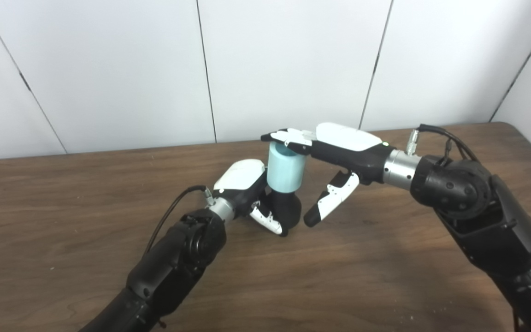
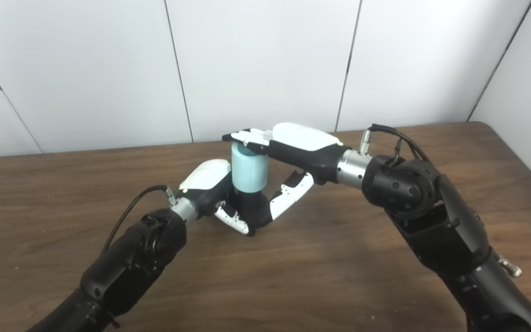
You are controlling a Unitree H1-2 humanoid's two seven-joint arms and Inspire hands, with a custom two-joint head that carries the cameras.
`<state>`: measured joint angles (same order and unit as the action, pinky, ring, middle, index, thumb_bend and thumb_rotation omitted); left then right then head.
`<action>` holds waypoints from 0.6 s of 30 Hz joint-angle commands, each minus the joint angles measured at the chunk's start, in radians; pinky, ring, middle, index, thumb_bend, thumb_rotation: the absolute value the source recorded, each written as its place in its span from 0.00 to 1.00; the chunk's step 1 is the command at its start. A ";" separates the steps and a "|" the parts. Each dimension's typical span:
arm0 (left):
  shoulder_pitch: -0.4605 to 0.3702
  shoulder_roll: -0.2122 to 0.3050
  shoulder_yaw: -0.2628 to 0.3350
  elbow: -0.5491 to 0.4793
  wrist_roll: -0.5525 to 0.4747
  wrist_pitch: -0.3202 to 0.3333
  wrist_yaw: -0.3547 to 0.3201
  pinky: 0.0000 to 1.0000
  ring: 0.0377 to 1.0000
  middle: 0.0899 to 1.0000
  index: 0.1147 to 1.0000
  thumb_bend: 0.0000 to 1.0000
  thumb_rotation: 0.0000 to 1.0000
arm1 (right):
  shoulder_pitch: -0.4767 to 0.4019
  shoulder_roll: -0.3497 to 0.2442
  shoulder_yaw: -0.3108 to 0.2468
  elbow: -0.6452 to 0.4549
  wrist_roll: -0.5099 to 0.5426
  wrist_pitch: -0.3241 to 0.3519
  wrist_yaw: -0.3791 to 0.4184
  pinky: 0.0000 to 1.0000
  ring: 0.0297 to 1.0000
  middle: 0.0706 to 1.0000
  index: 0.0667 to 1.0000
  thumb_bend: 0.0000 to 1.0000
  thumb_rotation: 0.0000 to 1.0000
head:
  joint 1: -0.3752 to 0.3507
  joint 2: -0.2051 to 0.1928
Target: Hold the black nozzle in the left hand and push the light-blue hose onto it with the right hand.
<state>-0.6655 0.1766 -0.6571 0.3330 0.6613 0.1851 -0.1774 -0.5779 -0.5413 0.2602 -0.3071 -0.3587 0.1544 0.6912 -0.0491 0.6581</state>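
Light-blue hose (image 1: 284, 171): a short, thick-walled sleeve standing upright, seated on top of the black nozzle, above the table and between the two hands. It looks light and keeps its round shape, so I judge it firm rather than floppy. Its smooth skin could slip under a side pinch. The flat top end is the best place to press.

Table (image 1: 62, 258): brown wood-grain surface. The nozzle's base appears to rest on it or hover just above it; I cannot tell which.

Right hand (image 1: 334, 147): laid palm-down, its fingers (image 1: 288, 136) flat across the hose's top rim and touching it. The thumb (image 1: 332, 199) hangs apart from the hose, so the hand is spread and pressing, not clamped around anything.

Left hand (image 1: 247, 186): curled round the lower part of the nozzle from the left, fingers wrapped tight on it below the hose.

Black nozzle (image 1: 287, 210): only its lower body shows beneath the hose. It looks rigid and small, probably hard plastic. Gripping it low keeps the fingers clear of the descending sleeve.

Handling judgement: the fit is likely snug, so the push should run straight down the nozzle's axis. A tilted push could cock the sleeve or twist the nozzle in its grip.
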 commanded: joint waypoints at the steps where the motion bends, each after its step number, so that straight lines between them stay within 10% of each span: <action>1: 0.090 0.030 -0.050 0.094 0.031 0.044 -0.115 0.40 0.38 0.35 0.42 0.52 0.00 | -0.026 -0.034 0.006 -0.027 0.012 -0.001 0.027 1.00 1.00 1.00 1.00 1.00 0.80 | -0.001 0.000; 18: 0.091 0.021 -0.043 0.100 0.030 0.048 -0.106 0.35 0.35 0.35 0.42 0.52 0.00 | -0.036 -0.087 0.146 0.006 -0.203 -0.061 0.062 1.00 1.00 1.00 0.99 0.95 0.84 | 0.014 0.008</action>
<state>-0.6652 0.1727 -0.6522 0.3405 0.6601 0.1851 -0.1774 -0.6307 -0.6029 0.3772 -0.3117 -0.5385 0.1033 0.7023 -0.0338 0.6657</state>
